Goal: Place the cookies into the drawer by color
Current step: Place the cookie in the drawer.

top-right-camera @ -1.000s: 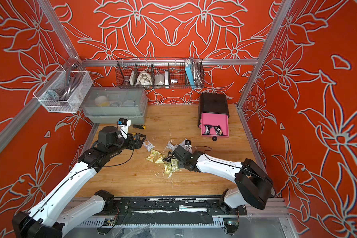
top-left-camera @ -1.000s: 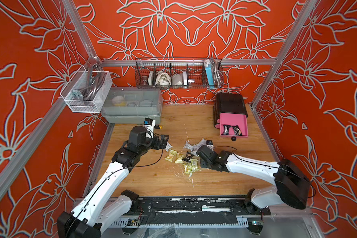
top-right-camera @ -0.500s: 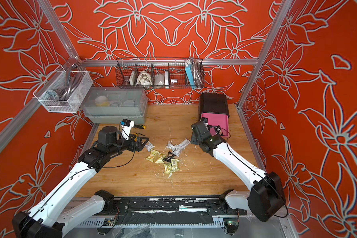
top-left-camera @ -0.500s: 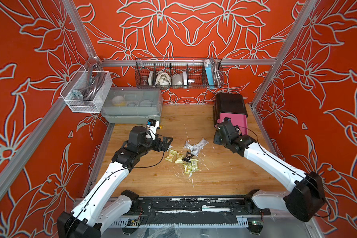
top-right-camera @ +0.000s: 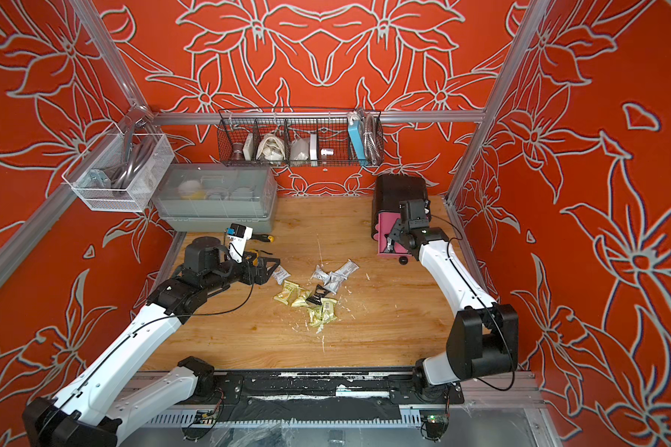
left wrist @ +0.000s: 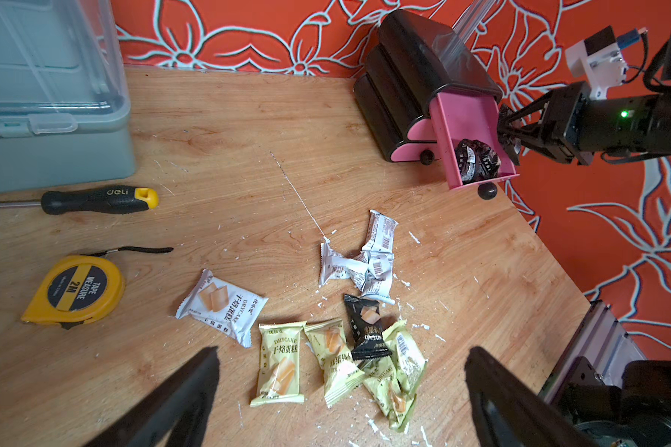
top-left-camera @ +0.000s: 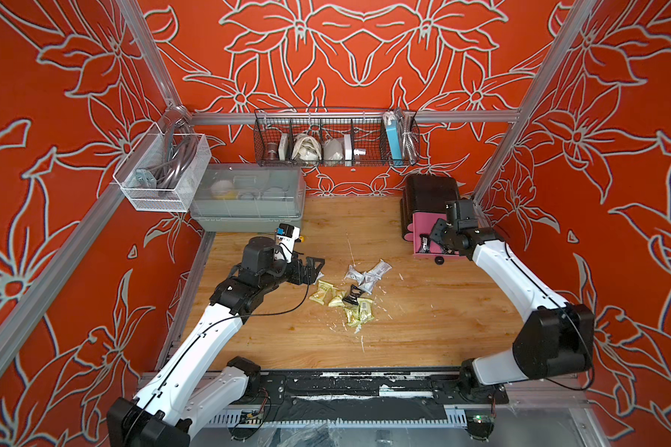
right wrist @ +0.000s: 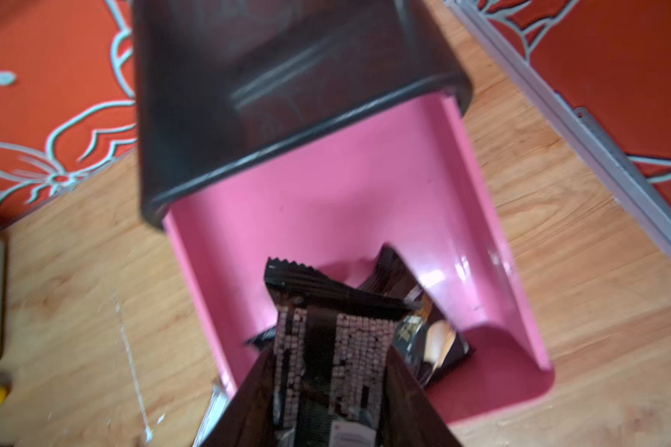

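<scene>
The right gripper [right wrist: 330,360] is pinched on a black cookie packet [right wrist: 326,333] and hangs over the pulled-out top drawer [right wrist: 365,185] of the black chest [top-left-camera: 427,189] at the far right of the table [top-left-camera: 423,329]. A second ago it was down at the pile in the middle of the table. It has since carried the packet across, so this cookie probably needs only to be let go. Other black packets [left wrist: 475,158] already lie in that drawer, so the colour matches. The two lower drawers [left wrist: 417,141] are shut and will likely have to be opened for the other colours.

The left gripper [left wrist: 341,350] is spread wide and empty, hovering at the left edge of the pile, and has hardly moved in that time. Below it, the yellow-green packets [left wrist: 279,363] overlap one another, with one more black packet [left wrist: 367,329] lying across them. A cluster of white-silver packets [left wrist: 365,267] sits just beyond, and a single white packet [left wrist: 221,305] lies apart to the left.

A yellow tape measure [left wrist: 74,290] and a screwdriver [left wrist: 97,199] lie further left, in front of the grey lidded bin [top-left-camera: 248,197]. Nothing stands between the pile and the chest. Lifting the overlapping black packet may drag a neighbouring packet with it.
</scene>
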`<action>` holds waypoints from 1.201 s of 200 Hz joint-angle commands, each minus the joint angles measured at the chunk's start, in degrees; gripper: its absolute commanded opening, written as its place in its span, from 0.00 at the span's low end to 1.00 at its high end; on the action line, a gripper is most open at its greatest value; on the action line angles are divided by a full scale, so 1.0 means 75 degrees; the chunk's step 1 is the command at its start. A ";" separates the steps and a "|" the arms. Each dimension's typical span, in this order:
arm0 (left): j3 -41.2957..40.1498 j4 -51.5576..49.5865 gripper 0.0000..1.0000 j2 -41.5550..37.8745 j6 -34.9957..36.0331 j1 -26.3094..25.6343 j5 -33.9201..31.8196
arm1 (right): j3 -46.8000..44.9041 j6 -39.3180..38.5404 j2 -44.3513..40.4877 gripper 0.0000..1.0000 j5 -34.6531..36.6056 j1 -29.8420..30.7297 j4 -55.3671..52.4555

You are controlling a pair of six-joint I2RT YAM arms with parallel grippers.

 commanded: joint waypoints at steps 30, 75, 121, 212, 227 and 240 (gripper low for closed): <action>0.0007 -0.0003 0.98 -0.0038 0.0073 0.0039 0.0030 | 0.0581 0.0174 0.0862 0.34 -0.0739 -0.0825 0.0143; 0.0011 -0.0044 0.98 -0.0041 0.0125 0.0039 -0.0076 | 0.1040 0.0186 0.1550 0.36 -0.0805 -0.0937 0.0165; 0.0010 -0.0050 0.98 -0.0014 0.0119 0.0040 -0.0120 | 0.1281 0.0119 0.1705 0.53 -0.0652 -0.0950 0.0036; -0.0024 -0.0011 0.98 0.0177 0.0433 -0.0050 -0.0247 | 0.0446 -0.0302 -0.0672 0.65 -0.1626 -0.0957 -0.0156; 0.0125 -0.0279 0.98 0.0279 0.0626 -0.0177 -0.0270 | -0.0181 -0.0570 -0.1524 0.65 -0.2400 -0.0955 0.0173; 0.0307 -0.0599 0.98 0.0504 0.0723 -0.0238 -0.0140 | -0.0726 -0.0870 -0.2297 0.65 -0.3318 -0.0942 0.0386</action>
